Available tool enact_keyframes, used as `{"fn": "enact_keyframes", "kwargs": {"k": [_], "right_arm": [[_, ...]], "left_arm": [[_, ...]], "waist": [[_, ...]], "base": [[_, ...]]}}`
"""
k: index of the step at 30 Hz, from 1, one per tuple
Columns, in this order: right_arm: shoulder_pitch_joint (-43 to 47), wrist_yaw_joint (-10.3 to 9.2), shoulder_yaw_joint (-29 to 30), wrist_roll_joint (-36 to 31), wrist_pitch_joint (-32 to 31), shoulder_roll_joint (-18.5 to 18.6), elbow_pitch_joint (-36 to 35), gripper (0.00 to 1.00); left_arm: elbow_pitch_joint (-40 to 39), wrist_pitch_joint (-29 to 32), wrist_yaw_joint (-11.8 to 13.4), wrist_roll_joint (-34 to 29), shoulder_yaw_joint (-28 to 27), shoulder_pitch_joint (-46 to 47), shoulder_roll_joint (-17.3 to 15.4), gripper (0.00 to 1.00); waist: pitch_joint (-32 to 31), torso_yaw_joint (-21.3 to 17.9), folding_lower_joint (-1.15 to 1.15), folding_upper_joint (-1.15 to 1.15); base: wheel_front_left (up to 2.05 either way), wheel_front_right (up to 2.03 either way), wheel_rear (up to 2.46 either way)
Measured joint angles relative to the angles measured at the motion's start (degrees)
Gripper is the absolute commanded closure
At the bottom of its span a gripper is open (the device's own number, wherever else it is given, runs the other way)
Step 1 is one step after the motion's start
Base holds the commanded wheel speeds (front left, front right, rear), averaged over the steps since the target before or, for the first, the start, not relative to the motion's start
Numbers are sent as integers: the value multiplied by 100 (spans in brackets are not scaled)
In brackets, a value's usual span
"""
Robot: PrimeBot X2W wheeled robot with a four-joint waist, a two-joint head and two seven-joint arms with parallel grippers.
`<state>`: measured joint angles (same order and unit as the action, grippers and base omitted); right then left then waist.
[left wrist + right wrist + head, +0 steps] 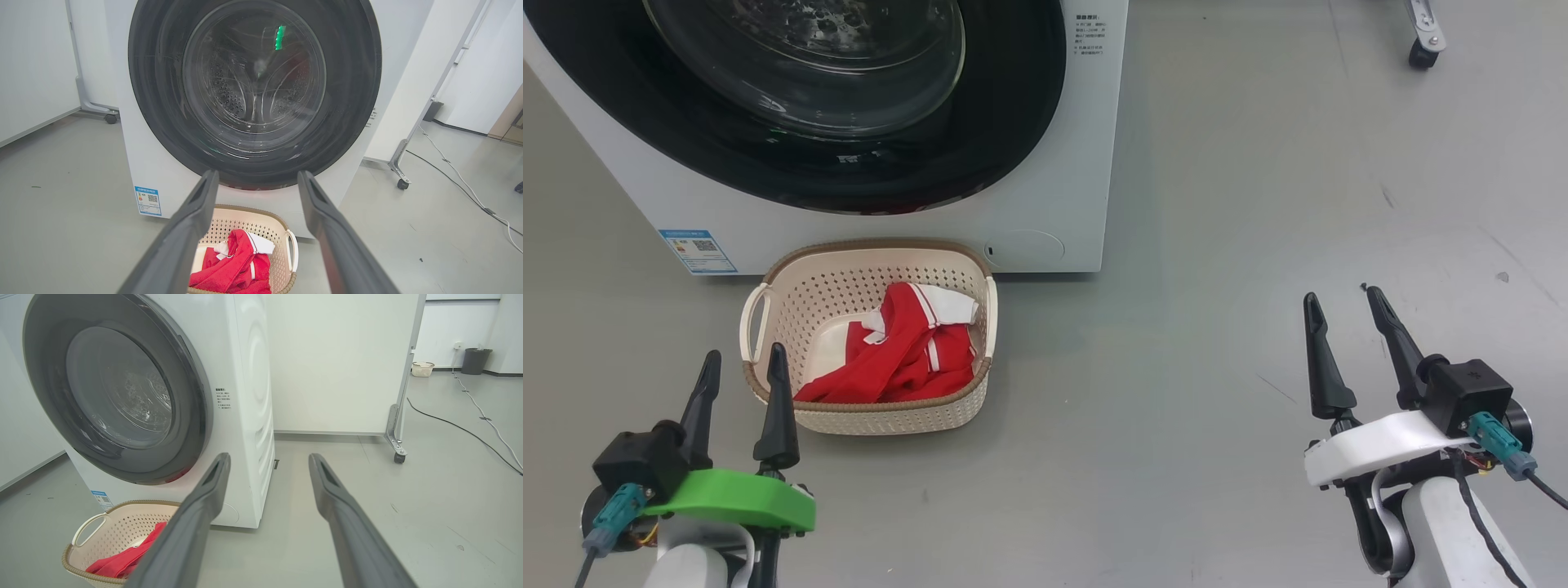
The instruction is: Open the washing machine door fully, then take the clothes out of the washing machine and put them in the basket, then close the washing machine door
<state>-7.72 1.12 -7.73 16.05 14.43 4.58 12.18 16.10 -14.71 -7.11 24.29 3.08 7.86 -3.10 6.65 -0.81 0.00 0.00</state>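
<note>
Your left gripper (746, 351) and right gripper (1341, 294) gape empty; clothes (898, 359) sit in the basket (890, 420), door (1013, 122) shut: task looks done.

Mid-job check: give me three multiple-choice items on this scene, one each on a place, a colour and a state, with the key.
1. Where are the clothes? A in the drum; B in the basket; C on the floor.
2. The basket's rim is: A brown; B blue; C black.
3. The washing machine door is: A wide open; B shut; C taken off.
Key: B, the red fabric lies inside the cream walls; A, a brown woven-look band tops it; B, its black rim sits flush on the washing machine.
</note>
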Motion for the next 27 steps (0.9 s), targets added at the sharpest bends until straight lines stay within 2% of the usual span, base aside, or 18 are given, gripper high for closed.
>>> {"fn": "enact_keyframes", "kwargs": {"k": [27], "right_arm": [[19,70,136,-65,0,-79,18,0]], "left_arm": [[-2,0,0,2,-84,-21,1,0]], "waist": [[47,-5,0,0]], "base": [[0,0,0]]}}
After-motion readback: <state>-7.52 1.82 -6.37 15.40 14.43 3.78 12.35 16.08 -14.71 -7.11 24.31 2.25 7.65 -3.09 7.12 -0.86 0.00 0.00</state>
